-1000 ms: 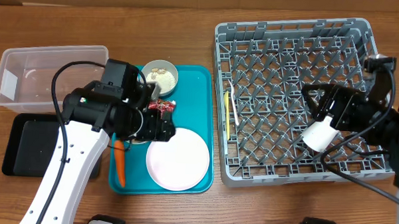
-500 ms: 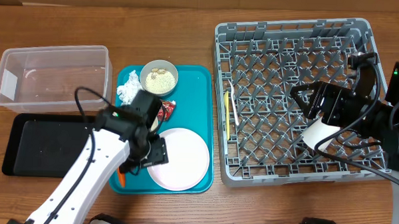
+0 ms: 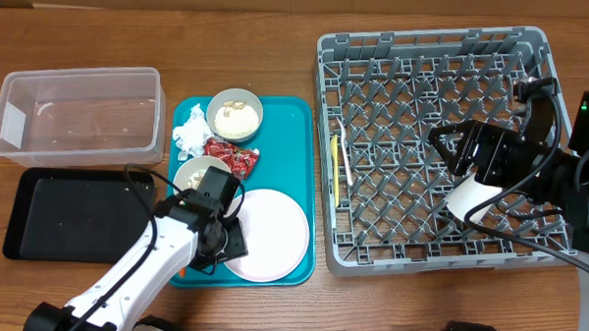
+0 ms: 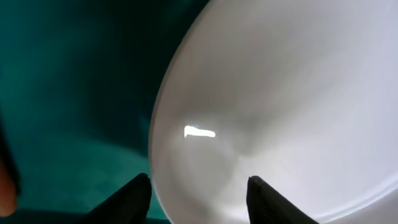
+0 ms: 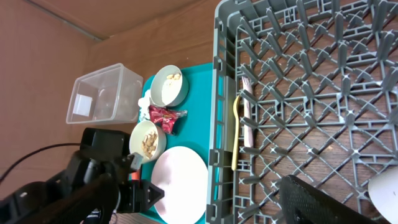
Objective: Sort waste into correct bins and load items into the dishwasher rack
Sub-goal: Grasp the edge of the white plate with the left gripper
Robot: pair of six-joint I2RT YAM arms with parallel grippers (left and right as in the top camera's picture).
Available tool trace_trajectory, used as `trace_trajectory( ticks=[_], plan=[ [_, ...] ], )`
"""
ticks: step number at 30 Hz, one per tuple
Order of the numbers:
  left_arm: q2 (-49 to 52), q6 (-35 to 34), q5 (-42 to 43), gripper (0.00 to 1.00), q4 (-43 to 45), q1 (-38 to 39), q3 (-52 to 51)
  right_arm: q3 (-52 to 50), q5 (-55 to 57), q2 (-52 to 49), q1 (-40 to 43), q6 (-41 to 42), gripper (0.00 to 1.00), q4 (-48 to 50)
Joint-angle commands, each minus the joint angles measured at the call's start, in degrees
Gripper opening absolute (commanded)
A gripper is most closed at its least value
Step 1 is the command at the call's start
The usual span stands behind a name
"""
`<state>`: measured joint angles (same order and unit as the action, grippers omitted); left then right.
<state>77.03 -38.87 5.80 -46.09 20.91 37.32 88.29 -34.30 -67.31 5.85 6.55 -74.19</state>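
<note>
Plate [image 3: 272, 234] loading is my step: left gripper [image 4: 199, 190] straddles its left rim, jaws apart; right gripper [image 3: 444, 149] hangs spread over the rack [image 3: 431, 43]. Next I clamp, lift, carry right.

The wooden table [image 3: 269, 47] carries a clear tub [image 3: 80, 119], black tray [image 3: 67, 212], teal tray [image 3: 296, 136] and grey dishwasher rack [image 3: 405, 101].
</note>
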Motion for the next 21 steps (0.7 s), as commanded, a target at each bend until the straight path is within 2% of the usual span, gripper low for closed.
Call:
trace_trajectory(
  ticks=[1, 8, 9, 13, 21],
  plan=[
    [-0.17, 0.02, 0.68, 0.45, 1.79, 0.11, -2.67, 0.17, -0.31, 0.0, -0.37, -0.42, 0.87, 0.17],
    [-0.17, 0.04, 0.96, 0.27, 2.01, 0.07, -2.69, 0.17, -0.28, 0.0, -0.37, -0.44, 0.87, 0.22],
    [-0.17, 0.07, 0.68, 0.19, 2.01, 0.07, -2.69, 0.17, -0.26, 0.0, -0.37, -0.44, 0.87, 0.22],
    [-0.17, 0.07, -0.46, 0.04, 2.03, 0.07, -2.69, 0.17, -0.26, 0.0, -0.37, -0.44, 0.87, 0.22],
    [-0.22, 0.31, 2.27, 0.04, 1.16, 0.07, -1.7, 0.17, -0.26, 0.0, -0.37, -0.44, 0.87, 0.22]
  ],
)
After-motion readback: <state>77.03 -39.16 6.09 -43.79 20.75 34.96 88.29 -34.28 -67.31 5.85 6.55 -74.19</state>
